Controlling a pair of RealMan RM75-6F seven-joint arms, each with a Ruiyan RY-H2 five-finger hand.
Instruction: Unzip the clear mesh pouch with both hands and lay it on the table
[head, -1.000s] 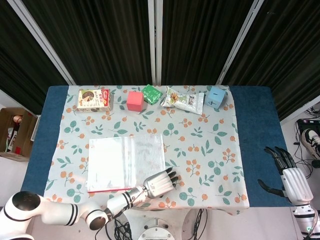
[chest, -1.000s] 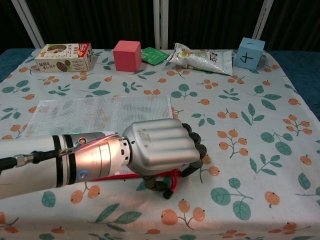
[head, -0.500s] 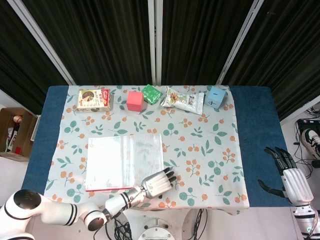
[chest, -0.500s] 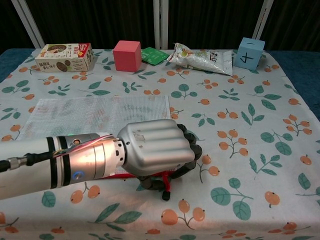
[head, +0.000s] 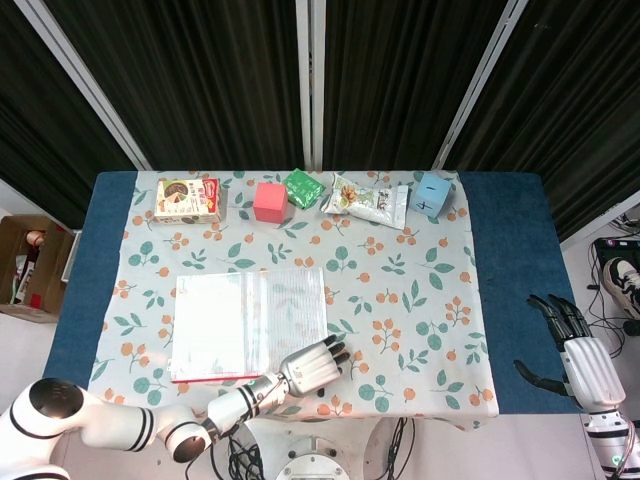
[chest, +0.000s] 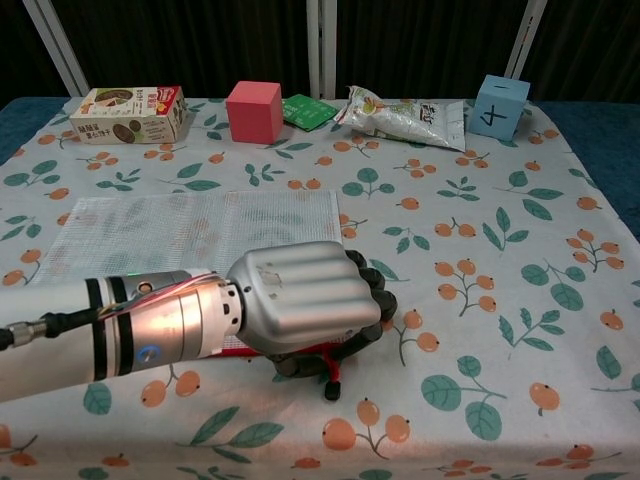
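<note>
lying flat just behind the left hand (chest: 300, 310), mesh pouch (head: 248, 322), red zipper pull (chest: 334, 372) pinched in curled fingers; right hand (head: 583, 358) spread, far off; unzipping looks barely started.

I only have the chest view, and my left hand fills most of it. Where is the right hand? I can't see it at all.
Observer: The right hand is out past the right edge of the table, level with its near end and far from the pouch.
Operator: Is it holding anything?
Observer: No. Its fingers are apart and empty.
Operator: My left hand hides the pouch's near edge. How does that edge lie?
Observer: From above, the red zip edge runs flat along the near side, from the pouch's left corner to the left hand at the right corner.
</note>
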